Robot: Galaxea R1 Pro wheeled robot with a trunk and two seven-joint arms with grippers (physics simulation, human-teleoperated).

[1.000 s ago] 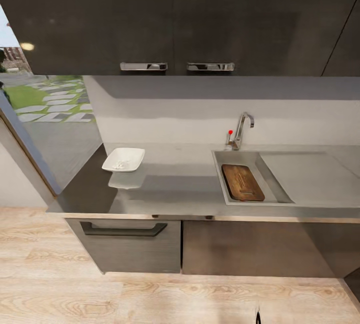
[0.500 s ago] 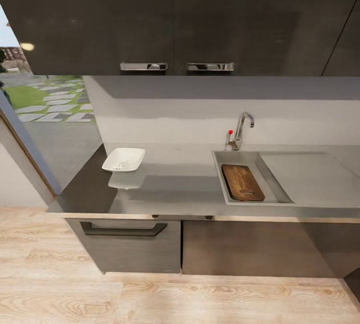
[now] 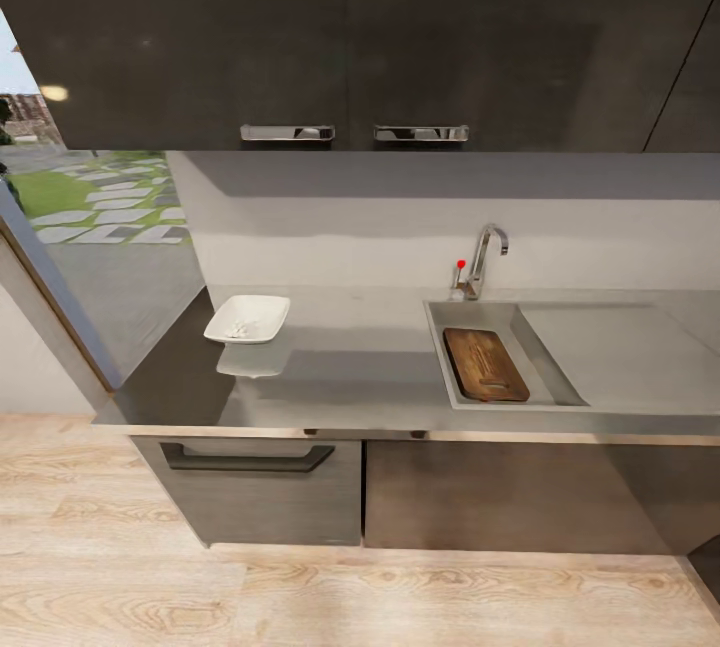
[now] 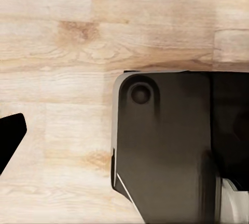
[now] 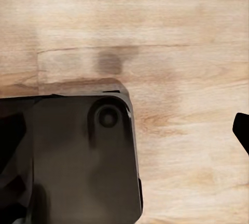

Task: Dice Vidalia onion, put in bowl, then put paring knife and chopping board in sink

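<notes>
Already noted: chopping board (image 3: 486,364) lying flat in sink (image 3: 446,359), right of bowl (image 3: 247,318) on counter (image 3: 360,367). Judged stiff, fairly light; best gripped along an edge. End effector spread: cannot tell.

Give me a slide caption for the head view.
Chopping board lying in the sink, white bowl on the countertop.

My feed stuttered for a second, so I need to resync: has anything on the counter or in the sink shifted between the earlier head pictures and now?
Almost nothing. A small dark tip at the bottom edge of the head view a second ago is gone. The chopping board lies in the sink as before, and the bowl, with whitish bits in it, sits at the same spot on the countertop.
</notes>
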